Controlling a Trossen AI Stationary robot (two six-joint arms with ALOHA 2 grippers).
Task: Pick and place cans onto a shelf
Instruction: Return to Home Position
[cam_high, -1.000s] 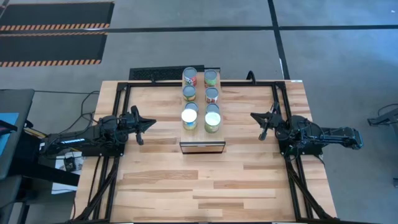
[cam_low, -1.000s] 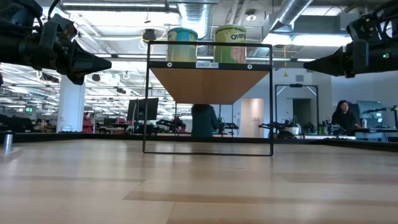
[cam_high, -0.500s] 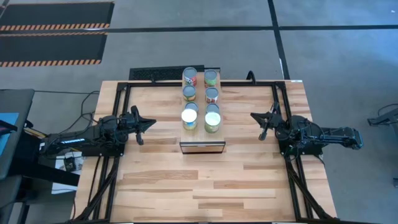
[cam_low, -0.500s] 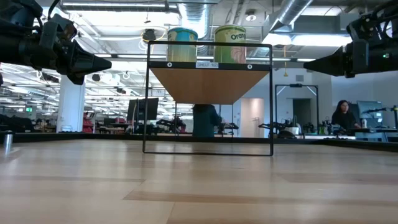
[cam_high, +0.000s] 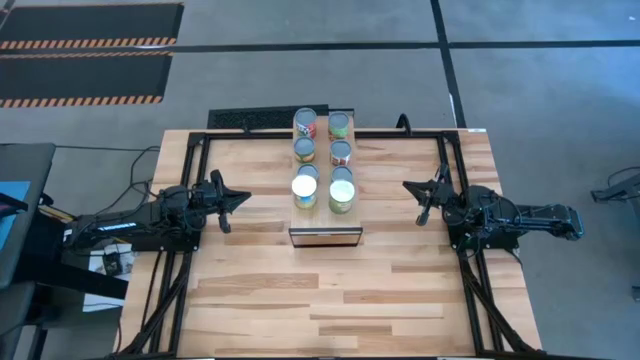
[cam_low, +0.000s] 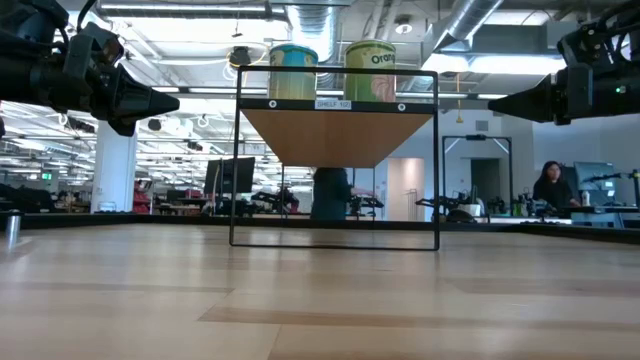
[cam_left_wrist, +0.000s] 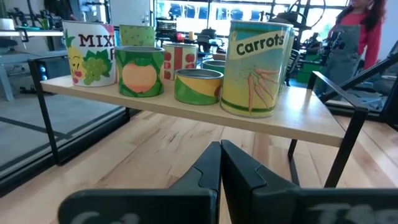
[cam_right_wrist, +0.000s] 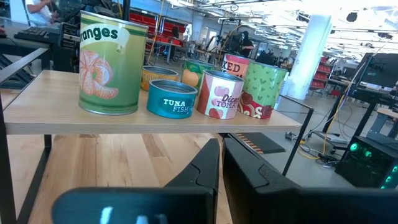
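Several cans (cam_high: 322, 160) stand upright in two rows on the light-wood shelf (cam_high: 324, 236), a raised board on a dark wire frame (cam_low: 337, 160) at the table's middle far part. The left wrist view shows a Carrots can (cam_left_wrist: 255, 67), the right wrist view an Oranges can (cam_right_wrist: 111, 62) and a Tuna can (cam_right_wrist: 171, 98). My left gripper (cam_high: 243, 197) is shut and empty, left of the shelf, above the table. My right gripper (cam_high: 408, 187) is slightly open and empty, right of the shelf.
The butcher-block tabletop (cam_high: 330, 290) spreads in front of the shelf and under it. Black frame rails (cam_high: 182, 160) run along the table's left, right and far sides. People stand in the room beyond the table (cam_low: 553, 190).
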